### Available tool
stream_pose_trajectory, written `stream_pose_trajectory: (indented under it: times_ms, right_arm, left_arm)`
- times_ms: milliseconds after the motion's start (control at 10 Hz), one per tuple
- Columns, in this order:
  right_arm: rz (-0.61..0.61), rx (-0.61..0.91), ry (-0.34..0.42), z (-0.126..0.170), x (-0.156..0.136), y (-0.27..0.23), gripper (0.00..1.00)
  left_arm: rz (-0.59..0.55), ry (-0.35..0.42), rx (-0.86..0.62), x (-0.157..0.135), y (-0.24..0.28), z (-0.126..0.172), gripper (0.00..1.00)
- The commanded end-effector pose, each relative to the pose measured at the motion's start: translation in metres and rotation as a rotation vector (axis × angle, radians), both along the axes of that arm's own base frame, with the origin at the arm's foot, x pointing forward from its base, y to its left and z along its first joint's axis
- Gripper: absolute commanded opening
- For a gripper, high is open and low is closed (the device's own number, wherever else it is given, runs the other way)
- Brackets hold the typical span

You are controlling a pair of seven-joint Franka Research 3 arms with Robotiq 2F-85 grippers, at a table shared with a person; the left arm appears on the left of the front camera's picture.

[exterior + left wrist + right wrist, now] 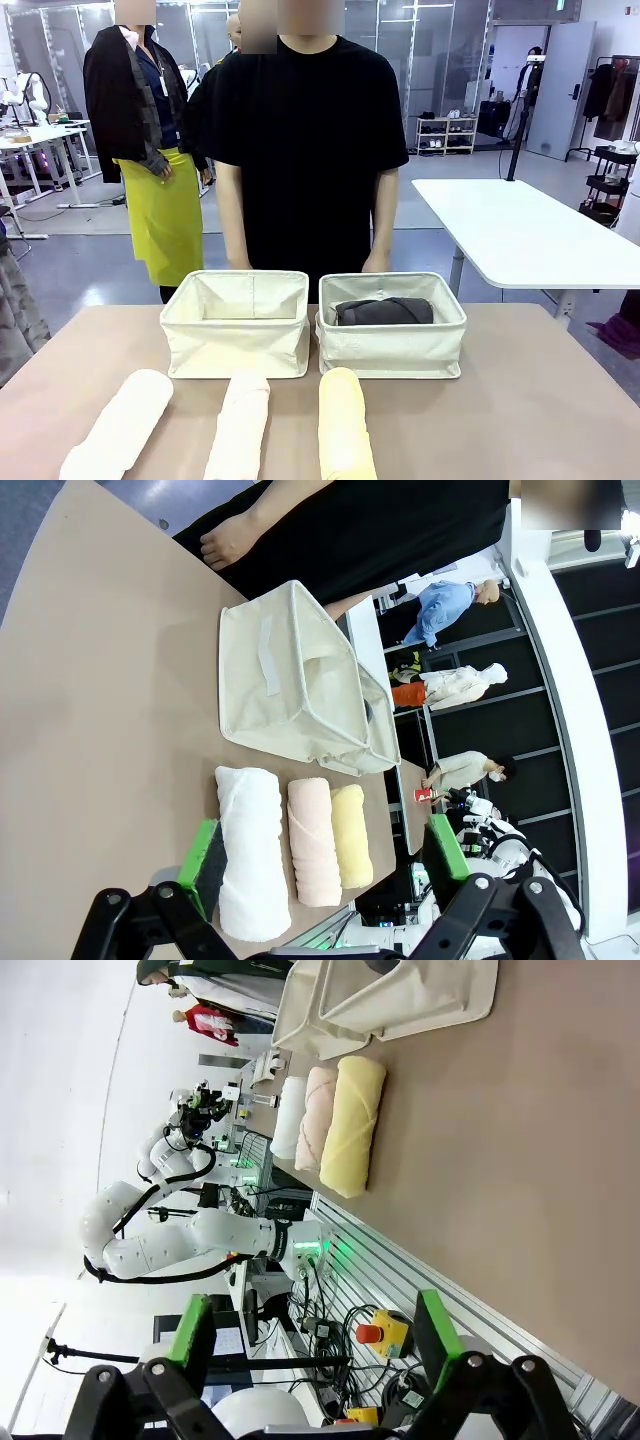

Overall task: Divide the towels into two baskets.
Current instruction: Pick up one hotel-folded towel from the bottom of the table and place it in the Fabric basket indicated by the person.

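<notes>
Jaws of the left hand (pixel 326 850) stand spread wide, its green pads (pixel 207 855) apart with nothing pinched between them; in its wrist view the near end of a white rolled terry towel (pixel 250 850) shows just beside one pad, and whether they touch I cannot tell; next to that roll lies a cream rolled terry towel (pixel 313 840), then a pale yellow rolled terry towel (pixel 351 835), the three side by side on the tan desk (pixel 110 740); the right hand (pixel 312 1328) is likewise spread and holds nothing, hanging off the near edge of the desk, well apart from the rolls, with the pale yellow one closest to it; from the front, the three rolls lie in a row near the robot's edge, white at the left, cream in the middle, pale yellow right of centre; beyond them two cream canvas rectangular baskets stand just beside each other, the left basket (pixel 235 340) showing no towel inside, the right basket (pixel 392 348) holding a dark grey rolled terry towel (pixel 383 311) lying crosswise inside it; a person in a black T-shirt (pixel 305 140) stands at the far side, arms hanging just behind the baskets.
</notes>
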State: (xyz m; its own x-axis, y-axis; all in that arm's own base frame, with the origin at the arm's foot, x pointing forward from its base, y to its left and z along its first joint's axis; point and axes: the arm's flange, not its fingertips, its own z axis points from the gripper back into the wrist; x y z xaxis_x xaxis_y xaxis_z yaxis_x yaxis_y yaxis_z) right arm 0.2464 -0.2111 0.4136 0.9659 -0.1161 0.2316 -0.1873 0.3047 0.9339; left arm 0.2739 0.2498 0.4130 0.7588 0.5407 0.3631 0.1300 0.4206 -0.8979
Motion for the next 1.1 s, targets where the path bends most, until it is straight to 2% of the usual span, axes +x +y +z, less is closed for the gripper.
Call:
stream_pose_trajectory:
  times_ms: [0, 1000]
  right_arm:
    - [0.004, 0.000, -0.004, 0.0010, 0.0004, 0.0019, 1.00]
    - [0.004, 0.000, -0.004, 0.0010, 0.0004, 0.0019, 1.00]
  left_arm:
    - [0.004, -0.011, -0.006, -0.0014, 0.0016, 0.0010, 1.00]
    - [0.004, -0.011, -0.006, -0.0014, 0.0016, 0.0010, 1.00]
